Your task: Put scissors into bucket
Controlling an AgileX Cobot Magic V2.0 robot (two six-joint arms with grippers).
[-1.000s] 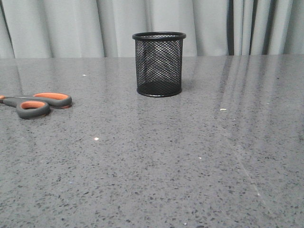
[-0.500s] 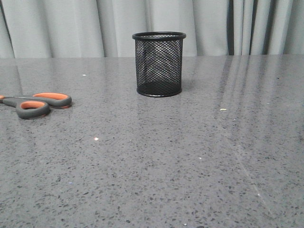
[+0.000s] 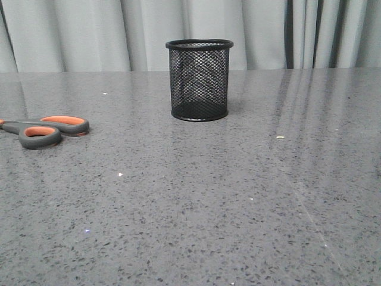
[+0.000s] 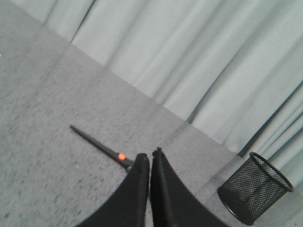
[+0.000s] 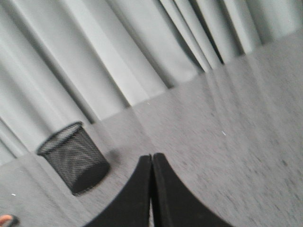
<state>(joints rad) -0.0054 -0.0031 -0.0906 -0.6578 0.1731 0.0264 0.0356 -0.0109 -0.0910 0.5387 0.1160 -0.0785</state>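
Note:
The scissors (image 3: 44, 130) lie flat at the table's left edge, their grey and orange handle loops in the front view and the blades cut off by the frame. Their dark blades and orange pivot (image 4: 121, 156) show in the left wrist view, beyond my left gripper (image 4: 150, 154), which is shut and empty above them. The bucket (image 3: 199, 80), a black mesh cup, stands upright at the middle back; it also shows in the left wrist view (image 4: 253, 195) and the right wrist view (image 5: 73, 157). My right gripper (image 5: 152, 155) is shut and empty, well clear of it.
A grey speckled table (image 3: 238, 196) runs to a grey curtain (image 3: 89, 30) at the back. Small white and yellow specks (image 3: 280, 137) lie on it. Neither arm shows in the front view.
The front view has shifted very slightly; the scissors and bucket stay where they were.

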